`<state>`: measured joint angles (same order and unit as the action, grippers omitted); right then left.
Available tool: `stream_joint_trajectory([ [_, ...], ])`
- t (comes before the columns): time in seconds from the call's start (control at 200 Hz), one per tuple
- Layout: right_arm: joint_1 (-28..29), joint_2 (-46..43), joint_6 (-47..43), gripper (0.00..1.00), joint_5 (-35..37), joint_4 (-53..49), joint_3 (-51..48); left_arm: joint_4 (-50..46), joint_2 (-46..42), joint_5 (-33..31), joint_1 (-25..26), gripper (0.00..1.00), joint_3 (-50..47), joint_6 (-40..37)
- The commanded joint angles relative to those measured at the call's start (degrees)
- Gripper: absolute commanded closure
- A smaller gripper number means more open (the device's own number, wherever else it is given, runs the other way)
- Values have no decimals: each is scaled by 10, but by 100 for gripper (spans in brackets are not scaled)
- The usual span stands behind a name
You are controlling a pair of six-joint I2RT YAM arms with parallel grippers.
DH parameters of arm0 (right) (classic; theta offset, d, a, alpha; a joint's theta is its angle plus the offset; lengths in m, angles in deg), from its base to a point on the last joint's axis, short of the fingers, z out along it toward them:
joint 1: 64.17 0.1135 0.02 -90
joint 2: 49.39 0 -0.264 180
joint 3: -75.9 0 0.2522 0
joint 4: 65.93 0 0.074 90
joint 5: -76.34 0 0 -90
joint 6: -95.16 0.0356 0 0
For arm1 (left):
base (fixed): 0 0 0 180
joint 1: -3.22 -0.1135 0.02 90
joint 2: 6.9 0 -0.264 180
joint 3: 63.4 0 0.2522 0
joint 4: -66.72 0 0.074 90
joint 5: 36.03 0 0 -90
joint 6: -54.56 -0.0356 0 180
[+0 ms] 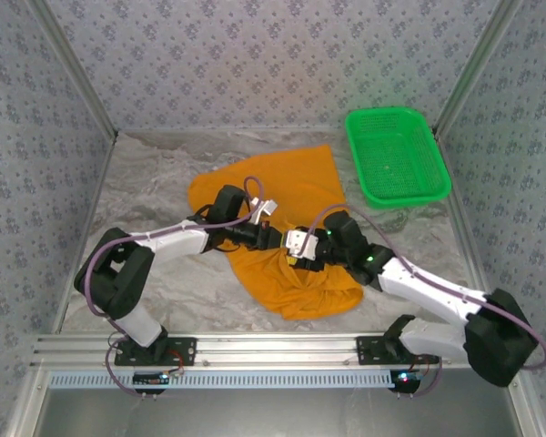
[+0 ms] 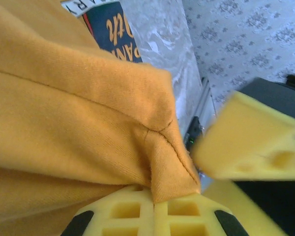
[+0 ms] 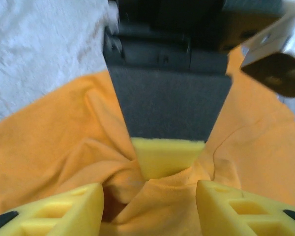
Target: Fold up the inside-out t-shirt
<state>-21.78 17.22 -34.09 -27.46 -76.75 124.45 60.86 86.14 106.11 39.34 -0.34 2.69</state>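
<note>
The orange t-shirt [image 1: 296, 187] lies crumpled in the middle of the table, and both grippers meet over its near part. My left gripper [image 2: 155, 199] is shut on a pinched fold of the t-shirt [image 2: 88, 113], with the yellow pads pressed together over a seam corner. A dark blue and white print [image 2: 110, 27] shows at the top of the left wrist view. My right gripper [image 3: 150, 209] stands open, its fingers [image 3: 54, 211] spread either side of the bunched t-shirt [image 3: 64, 142]. It faces the left gripper's yellow pad [image 3: 167, 155] at close range. From above, the left gripper [image 1: 280, 239] and right gripper [image 1: 300, 258] almost touch.
A green mesh basket [image 1: 357, 155] stands at the back right, apart from the shirt. The table [image 1: 155, 182] has a pale marbled cover, with patterned walls on three sides. A metal rail [image 1: 273, 346] runs along the near edge by the arm bases.
</note>
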Motion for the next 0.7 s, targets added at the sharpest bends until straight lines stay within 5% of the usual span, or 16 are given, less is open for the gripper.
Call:
stream_joint_trajectory([
  [0.0,20,45,71,48,137,106,-21,57,-19,63,1,98,-9,40],
  [0.11,18,65,81,84,159,99,-12,57,-24,69,-3,96,-16,36],
  [0.185,-17,46,71,100,39,46,3,1,-33,51,-13,96,-16,-8],
  [0.275,-75,32,28,100,-168,-42,39,-83,-42,-2,-34,98,-20,-83],
  [0.365,-111,50,-15,100,-293,-161,107,-117,-32,-33,-60,99,-33,-140],
  [0.49,-160,116,-25,100,-456,-269,184,-191,-13,-230,-51,100,-22,-236],
  [0.615,-183,228,-14,100,-526,-347,267,-155,-33,-280,-39,94,-33,-236],
  [0.695,-183,278,-19,90,-523,-371,302,-150,-56,-337,-27,94,-43,-237],
])
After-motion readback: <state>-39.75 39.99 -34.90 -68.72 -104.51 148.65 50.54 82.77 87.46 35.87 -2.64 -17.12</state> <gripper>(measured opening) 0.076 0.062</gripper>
